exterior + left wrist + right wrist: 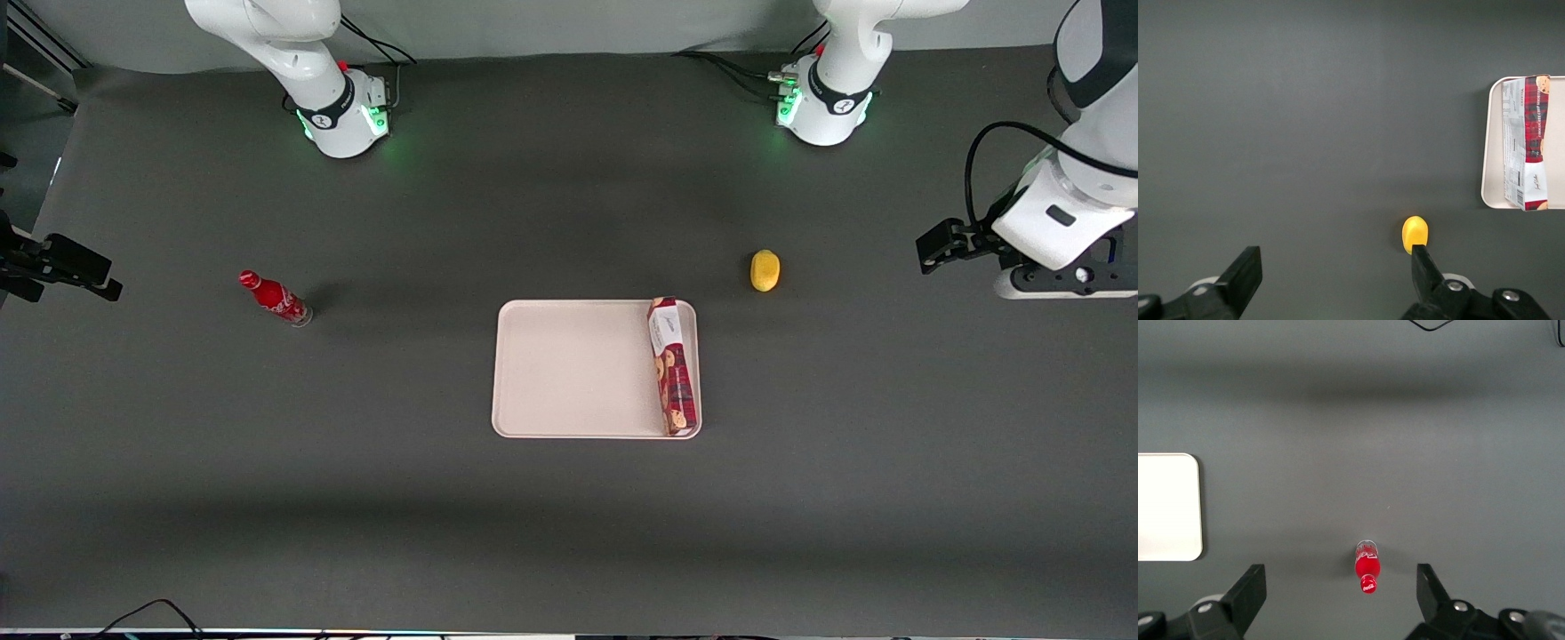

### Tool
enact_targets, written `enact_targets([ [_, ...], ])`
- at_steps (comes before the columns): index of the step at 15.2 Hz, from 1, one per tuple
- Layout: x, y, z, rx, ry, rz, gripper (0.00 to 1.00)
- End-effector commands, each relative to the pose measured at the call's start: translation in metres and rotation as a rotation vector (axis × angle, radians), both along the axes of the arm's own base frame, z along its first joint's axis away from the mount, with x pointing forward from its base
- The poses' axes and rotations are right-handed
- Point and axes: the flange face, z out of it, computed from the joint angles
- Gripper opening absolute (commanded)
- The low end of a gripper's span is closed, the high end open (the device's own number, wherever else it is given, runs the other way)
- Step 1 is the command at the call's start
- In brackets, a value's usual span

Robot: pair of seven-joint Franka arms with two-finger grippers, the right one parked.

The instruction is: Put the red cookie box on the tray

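Tartan-patterned red cookie box [672, 366] lies along the smooth, rounded tray [569, 373] edge; gripper [1331, 280] hangs well apart, fingers spread.

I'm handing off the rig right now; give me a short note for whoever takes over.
Gripper: open and empty, raised at the working arm's end of the table, well clear of the tray.
Red cookie box: lying flat on the tray, along the tray's edge nearest the working arm.
Done: the box is placed on the tray and released.
Left: nothing apparent; just confirm the box sits fully inside the rim.
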Motion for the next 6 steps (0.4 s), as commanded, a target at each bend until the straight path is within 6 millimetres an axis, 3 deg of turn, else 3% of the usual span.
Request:
enact_targets([
  [1,-0.0186,-0.0037,0.0261,-0.008,-0.003,0.0,1.0],
  [6,-0.0172,-0.0077,0.0325,-0.015,-0.005,-0.012,1.0],
])
